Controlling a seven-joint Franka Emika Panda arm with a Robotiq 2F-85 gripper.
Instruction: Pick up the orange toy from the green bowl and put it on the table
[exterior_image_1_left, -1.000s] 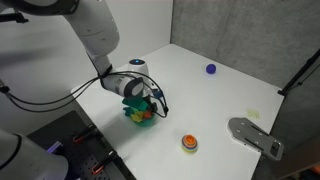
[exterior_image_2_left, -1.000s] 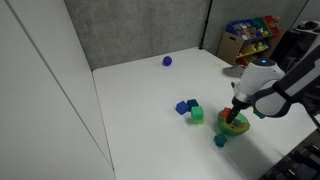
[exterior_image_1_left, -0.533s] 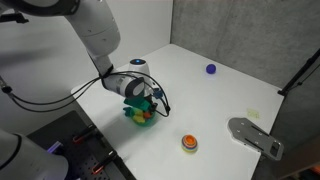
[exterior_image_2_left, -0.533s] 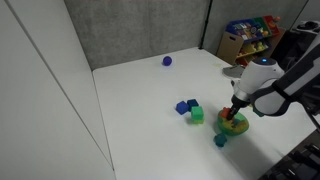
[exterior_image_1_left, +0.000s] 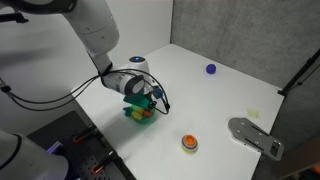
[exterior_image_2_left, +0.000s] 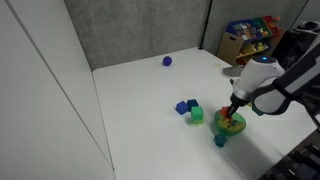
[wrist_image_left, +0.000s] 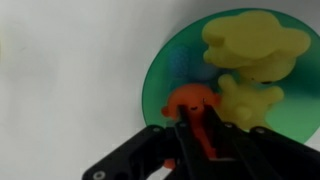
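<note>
My gripper (wrist_image_left: 198, 126) is clamped on the one orange toy (wrist_image_left: 192, 100): a dark finger presses on each side of it, directly below my wrist. The toy sits within the outline of the single green bowl (wrist_image_left: 165, 70), at the part of the rim nearest me; I cannot tell whether it has lifted clear. Just beyond my fingertips, three more pieces lie in the bowl: a larger yellow toy (wrist_image_left: 255, 38), a smaller yellow toy (wrist_image_left: 252, 98) and something blue. The bowl stands on the white table (wrist_image_left: 70, 80).

Farther from my hand the exterior views show one blue ball (exterior_image_1_left: 211, 69), one orange disc (exterior_image_1_left: 189, 143), two blue blocks (exterior_image_2_left: 182, 107) and one green block (exterior_image_2_left: 196, 115).

Since half a second ago my hand has scarcely shifted, but the bowl has moved a little; everything else on the table lies where it was.
</note>
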